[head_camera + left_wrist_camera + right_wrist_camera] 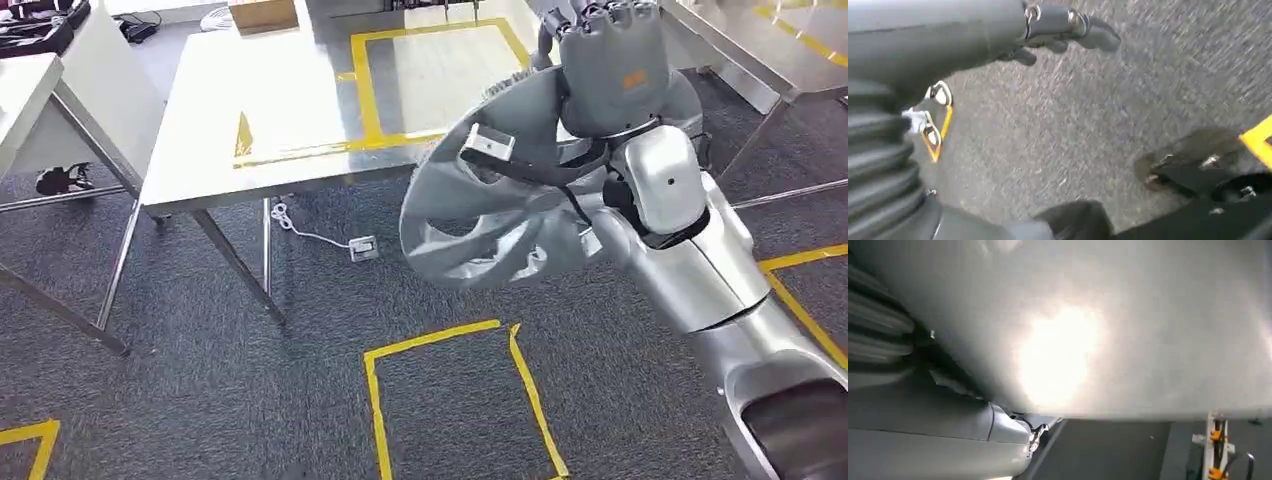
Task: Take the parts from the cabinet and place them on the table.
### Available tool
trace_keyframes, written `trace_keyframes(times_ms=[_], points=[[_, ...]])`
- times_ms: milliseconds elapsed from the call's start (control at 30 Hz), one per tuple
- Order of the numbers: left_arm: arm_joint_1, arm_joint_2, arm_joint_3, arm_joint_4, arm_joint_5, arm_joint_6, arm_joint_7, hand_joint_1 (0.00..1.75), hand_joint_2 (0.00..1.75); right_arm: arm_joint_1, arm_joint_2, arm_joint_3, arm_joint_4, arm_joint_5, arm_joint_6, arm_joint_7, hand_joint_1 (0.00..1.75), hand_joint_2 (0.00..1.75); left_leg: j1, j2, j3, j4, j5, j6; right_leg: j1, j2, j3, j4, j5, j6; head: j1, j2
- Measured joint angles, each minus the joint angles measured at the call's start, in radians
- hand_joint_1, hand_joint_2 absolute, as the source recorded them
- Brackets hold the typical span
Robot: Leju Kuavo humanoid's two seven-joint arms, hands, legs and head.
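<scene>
The right hand is raised in front of the body with its dark fingers curled over the far edge of a large grey part, a curved, spoked piece of moulded metal or plastic. The hand holds this part up in the air, over the grey carpet and at the near right corner of the steel table; the part's smooth pale face lies just in front of the right wrist camera, bright with glare. The silver right arm runs down from the hand to the lower right.

The left hand hangs low over the carpet, its dark fingers loosely bent with gaps between them and nothing in them.

On the table a rectangle of yellow tape is marked out, and a brown box stands at its far edge. More yellow tape outlines a square on the floor, and a white cable with a small plug block lies under the table
</scene>
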Motion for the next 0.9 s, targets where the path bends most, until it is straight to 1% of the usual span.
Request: trace_keyframes(times_ms=[33, 67, 100, 133, 167, 200, 233, 267, 300, 333, 367, 400, 433, 467, 500, 533, 567, 600, 633, 667, 700, 733, 767, 800, 833, 867, 900], points=[[0.005, 0.000, 0.000, 0.000, 0.000, 0.000, 0.000, 0.00, 1.75, -0.001, 0.002, 0.000, 0.000, 0.001, 0.002, 0.000, 1.75, 1.75, 0.000, 0.001, 0.023, -0.103, 0.087, 0.007, 0.000, 0.002, 0.030, -0.004, -0.021, 0.003, 0.000, 0.000], [0.012, 0.000, 0.000, 0.002, 0.000, 0.000, 0.000, 0.00, 1.75, 0.004, 0.002, 0.000, 0.001, 0.001, 0.003, 0.000, 1.75, 1.75, -0.004, 0.000, 0.036, -0.140, 0.109, 0.014, -0.004, 0.003, 0.045, -0.014, -0.040, 0.006, 0.002, 0.000], [0.013, 0.002, 0.001, 0.005, 0.000, 0.001, -0.002, 0.00, 1.75, 0.001, 0.002, 0.000, 0.002, 0.001, 0.003, 0.000, 1.75, 1.75, -0.015, 0.005, 0.049, -0.121, 0.092, 0.020, -0.002, 0.008, 0.054, -0.019, -0.046, 0.017, 0.007, 0.000], [0.013, 0.002, 0.001, 0.005, 0.000, 0.002, -0.003, 0.00, 1.75, 0.001, 0.004, 0.000, 0.000, 0.000, 0.006, 0.001, 1.75, 1.75, -0.017, 0.008, 0.067, -0.144, 0.068, 0.031, -0.005, 0.012, 0.064, -0.031, -0.052, 0.028, 0.003, 0.000], [0.010, 0.002, 0.001, 0.003, 0.000, 0.002, -0.002, 0.00, 1.75, 0.001, 0.006, 0.000, -0.001, 0.001, 0.007, -0.001, 1.75, 1.75, -0.026, 0.008, 0.086, -0.163, 0.034, 0.035, -0.008, 0.011, 0.081, -0.048, -0.058, 0.036, -0.002, 0.000], [0.007, 0.003, 0.001, 0.002, 0.000, 0.002, -0.005, 0.00, 1.75, -0.001, 0.006, -0.003, -0.002, 0.000, 0.008, 0.001, 1.75, 1.75, -0.022, 0.009, 0.106, -0.190, 0.000, 0.044, -0.008, 0.010, 0.082, -0.021, -0.033, 0.041, -0.004, 0.000], [0.005, 0.002, 0.002, 0.000, 0.000, 0.003, -0.005, 0.00, 1.75, -0.003, 0.007, -0.006, -0.005, 0.000, 0.008, 0.001, 1.75, 1.75, -0.015, 0.006, 0.133, -0.207, -0.008, 0.049, -0.007, 0.009, 0.055, 0.046, 0.007, 0.047, -0.007, 0.000], [0.007, 0.002, 0.002, 0.000, 0.000, 0.003, -0.006, 0.00, 1.75, 0.000, 0.007, -0.006, -0.005, 0.000, 0.008, 0.000, 1.75, 1.75, -0.008, 0.003, 0.163, -0.222, -0.019, 0.052, -0.010, 0.007, -0.009, 0.140, 0.060, 0.055, -0.003, 0.000], [0.007, 0.003, 0.005, 0.001, 0.000, 0.003, -0.006, 0.00, 1.75, 0.000, 0.008, -0.005, -0.003, 0.000, 0.010, 0.000, 1.75, 1.75, -0.005, 0.002, 0.191, -0.237, -0.031, 0.055, -0.009, 0.006, -0.067, 0.220, 0.084, 0.066, 0.001, 0.000], [0.007, 0.003, 0.008, 0.002, 0.000, 0.003, -0.005, 0.00, 1.75, 0.003, 0.008, -0.002, -0.002, -0.001, 0.012, -0.001, 1.75, 1.75, -0.002, 0.000, 0.220, -0.250, -0.045, 0.055, -0.012, 0.007, -0.122, 0.273, 0.070, 0.073, 0.004, 0.000], [0.010, 0.002, 0.009, 0.003, 0.000, 0.003, -0.005, 0.00, 1.75, 0.006, 0.008, -0.002, 0.002, -0.003, 0.015, -0.001, 1.75, 1.75, 0.001, -0.004, 0.251, -0.263, -0.060, 0.055, -0.015, 0.006, -0.171, 0.299, 0.019, 0.074, 0.004, 0.000], [0.013, 0.002, 0.009, 0.003, 0.000, 0.003, -0.005, 0.00, 1.75, 0.008, 0.008, -0.002, 0.005, -0.007, 0.016, -0.003, 1.75, 1.75, 0.005, -0.011, 0.284, -0.274, -0.079, 0.050, -0.015, 0.006, -0.216, 0.299, -0.043, 0.076, 0.007, 0.000], [0.017, 0.000, 0.009, 0.003, -0.001, 0.003, -0.006, 0.00, 1.75, 0.007, 0.008, -0.002, 0.005, -0.011, 0.016, -0.004, 1.75, 1.75, 0.010, -0.018, 0.316, -0.282, -0.097, 0.045, -0.015, 0.006, -0.251, 0.282, -0.092, 0.078, 0.009, 0.000], [0.020, -0.001, 0.009, 0.004, -0.002, 0.003, -0.006, 0.00, 1.75, 0.006, 0.008, -0.002, 0.006, -0.014, 0.015, -0.006, 1.75, 1.75, 0.015, -0.023, 0.347, -0.288, -0.117, 0.042, -0.014, 0.006, -0.275, 0.248, -0.114, 0.078, 0.009, 0.000], [0.020, -0.002, 0.009, 0.004, -0.002, 0.003, -0.006, 0.00, 1.75, 0.005, 0.008, -0.002, 0.006, -0.021, 0.014, -0.010, 1.75, 1.75, 0.020, -0.029, 0.379, -0.293, -0.137, 0.037, -0.014, 0.005, -0.291, 0.193, -0.094, 0.079, 0.011, 0.000], [0.021, -0.003, 0.010, 0.005, -0.002, 0.003, -0.007, 0.00, 1.75, 0.004, 0.008, -0.002, 0.008, -0.024, 0.014, -0.010, 1.75, 1.75, 0.024, -0.033, 0.410, -0.298, -0.159, 0.032, -0.014, 0.002, -0.301, 0.120, -0.016, 0.079, 0.013, 0.000], [0.022, -0.004, 0.010, 0.005, -0.002, 0.003, -0.008, 0.00, 1.75, 0.004, 0.005, -0.002, 0.013, -0.028, 0.013, -0.011, 1.75, 1.75, 0.026, -0.035, 0.441, -0.302, -0.187, 0.027, -0.014, -0.006, -0.305, 0.021, 0.158, 0.075, 0.017, 0.000], [0.025, -0.005, 0.010, 0.010, -0.002, 0.003, -0.008, 0.00, 1.75, 0.005, 0.002, 0.002, 0.023, -0.029, 0.011, -0.013, 1.75, 1.75, 0.022, -0.039, 0.469, -0.295, -0.214, 0.016, -0.009, -0.013, -0.312, -0.078, 0.315, 0.069, 0.025, 0.000], [0.028, -0.006, 0.011, 0.010, -0.002, 0.003, -0.008, 0.00, 1.75, 0.005, 0.002, 0.004, 0.025, -0.029, 0.010, -0.015, 1.75, 1.75, 0.015, -0.046, 0.482, -0.309, -0.241, 0.006, -0.006, -0.015, -0.302, -0.056, 0.341, 0.060, 0.027, 0.000], [0.028, -0.005, 0.011, 0.008, -0.004, 0.002, -0.008, 0.00, 1.75, 0.007, 0.002, 0.003, 0.024, -0.029, 0.009, -0.018, 1.75, 1.75, 0.016, -0.044, 0.510, -0.330, -0.262, 0.003, -0.006, -0.008, -0.302, -0.036, 0.316, 0.053, 0.024, 0.000], [0.024, -0.004, 0.011, 0.006, -0.006, 0.003, -0.008, 0.00, 1.75, 0.005, 0.003, 0.002, 0.023, -0.029, 0.007, -0.017, 1.75, 1.75, 0.015, -0.043, 0.532, -0.315, -0.244, -0.008, -0.008, -0.005, -0.296, -0.027, 0.293, 0.044, 0.025, 0.000], [0.016, -0.003, 0.012, 0.004, -0.007, 0.003, -0.010, 0.00, 1.75, -0.003, 0.003, 0.001, 0.023, -0.029, 0.005, -0.016, 1.75, 1.75, 0.015, -0.043, 0.512, -0.266, -0.210, -0.014, -0.012, -0.005, -0.280, -0.019, 0.273, 0.032, 0.024, 0.000], [0.013, -0.002, 0.013, 0.004, -0.008, 0.003, -0.009, 0.00, 1.75, -0.008, 0.006, 0.001, 0.020, -0.027, 0.003, -0.018, 1.75, 1.75, 0.017, -0.032, 0.464, -0.176, -0.172, -0.017, -0.015, -0.003, -0.262, -0.022, 0.257, 0.024, 0.021, 0.000], [0.006, -0.002, 0.014, 0.003, -0.009, 0.003, -0.013, 0.00, 1.75, -0.010, 0.006, 0.001, 0.020, -0.027, 0.001, -0.016, 1.75, 1.75, 0.016, -0.015, 0.401, -0.073, -0.145, -0.015, -0.014, 0.000, -0.238, -0.026, 0.238, 0.017, 0.015, 0.000], [0.004, -0.002, 0.014, 0.004, -0.012, 0.003, -0.015, 0.00, 1.75, -0.006, 0.006, 0.002, 0.021, -0.026, 0.000, -0.016, 1.75, 1.75, 0.014, -0.006, 0.339, 0.003, -0.166, -0.014, -0.013, 0.001, -0.210, -0.033, 0.218, 0.013, 0.015, 0.000], [0.004, -0.002, 0.014, 0.004, -0.016, 0.003, -0.017, 0.00, 1.75, 0.003, 0.006, 0.003, 0.022, -0.026, -0.001, -0.017, 1.75, 1.75, 0.010, -0.003, 0.292, 0.036, -0.222, -0.013, -0.012, 0.002, -0.178, -0.038, 0.205, 0.010, 0.013, 0.000], [0.004, -0.002, 0.014, 0.004, -0.020, 0.006, -0.020, 0.00, 1.75, 0.011, 0.006, 0.005, 0.023, -0.026, -0.001, -0.017, 1.75, 1.75, 0.006, -0.003, 0.255, 0.041, -0.287, -0.014, -0.011, 0.003, -0.146, -0.048, 0.185, 0.004, 0.013, 0.000]])
